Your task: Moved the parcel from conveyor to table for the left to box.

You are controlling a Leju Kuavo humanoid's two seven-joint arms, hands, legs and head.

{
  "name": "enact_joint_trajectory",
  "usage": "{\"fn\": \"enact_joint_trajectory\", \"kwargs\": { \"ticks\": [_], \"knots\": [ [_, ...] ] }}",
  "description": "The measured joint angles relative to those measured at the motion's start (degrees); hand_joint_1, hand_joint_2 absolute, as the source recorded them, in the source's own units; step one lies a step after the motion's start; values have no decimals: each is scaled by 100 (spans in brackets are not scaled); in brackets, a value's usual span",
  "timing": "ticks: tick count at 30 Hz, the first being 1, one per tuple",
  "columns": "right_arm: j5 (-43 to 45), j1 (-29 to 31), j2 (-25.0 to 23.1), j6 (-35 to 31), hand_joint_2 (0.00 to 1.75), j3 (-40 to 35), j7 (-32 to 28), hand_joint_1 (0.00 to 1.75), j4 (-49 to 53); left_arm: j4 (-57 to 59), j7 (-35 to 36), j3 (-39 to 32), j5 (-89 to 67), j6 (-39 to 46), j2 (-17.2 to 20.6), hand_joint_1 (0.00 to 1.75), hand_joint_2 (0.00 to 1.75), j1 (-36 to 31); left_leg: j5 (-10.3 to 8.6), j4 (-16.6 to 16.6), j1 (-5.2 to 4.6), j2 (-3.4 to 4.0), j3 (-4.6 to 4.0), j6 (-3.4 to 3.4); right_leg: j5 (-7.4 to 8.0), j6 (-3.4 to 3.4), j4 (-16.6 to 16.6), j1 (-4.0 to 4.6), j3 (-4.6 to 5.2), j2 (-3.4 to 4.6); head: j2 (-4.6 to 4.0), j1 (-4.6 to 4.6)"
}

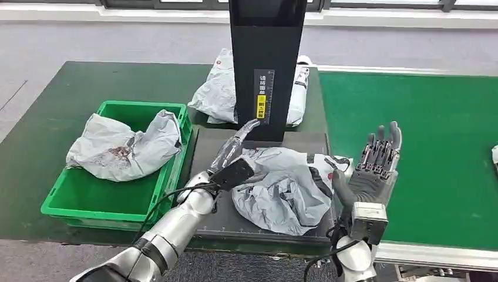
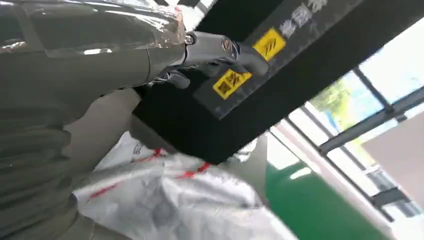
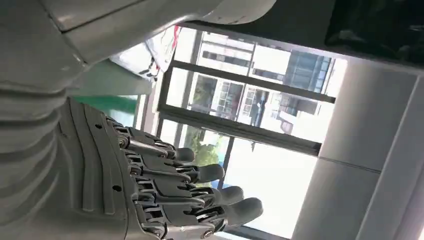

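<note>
With the right hand [image 1: 376, 164] open, fingers apart, the left hand [image 1: 232, 154], fingers extended, should grip the parcel [image 1: 282, 188] toward nine o'clock.

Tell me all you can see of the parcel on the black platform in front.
The parcel is a crumpled grey plastic mailer bag with dark markings, lying slumped on the black platform below the black post. The left hand reaches over its far-left edge; contact is unclear. The right hand is raised open beside it, apart.
</note>
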State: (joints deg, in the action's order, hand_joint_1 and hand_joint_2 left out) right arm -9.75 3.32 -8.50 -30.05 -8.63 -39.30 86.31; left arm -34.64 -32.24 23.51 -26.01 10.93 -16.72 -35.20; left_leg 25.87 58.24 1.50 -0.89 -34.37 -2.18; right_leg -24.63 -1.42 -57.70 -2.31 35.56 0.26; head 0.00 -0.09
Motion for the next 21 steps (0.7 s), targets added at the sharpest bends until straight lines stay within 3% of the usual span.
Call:
{"fn": "enact_joint_trajectory", "kwargs": {
  "ticks": [21],
  "knots": [
    [-33,2,-9,2,175,17,2,0,0,411,208,365,-372,-7,7,0,175,-120,0,0,0,1,0,0,0,0,0,0,-1,2,0,0]
  ]
}}
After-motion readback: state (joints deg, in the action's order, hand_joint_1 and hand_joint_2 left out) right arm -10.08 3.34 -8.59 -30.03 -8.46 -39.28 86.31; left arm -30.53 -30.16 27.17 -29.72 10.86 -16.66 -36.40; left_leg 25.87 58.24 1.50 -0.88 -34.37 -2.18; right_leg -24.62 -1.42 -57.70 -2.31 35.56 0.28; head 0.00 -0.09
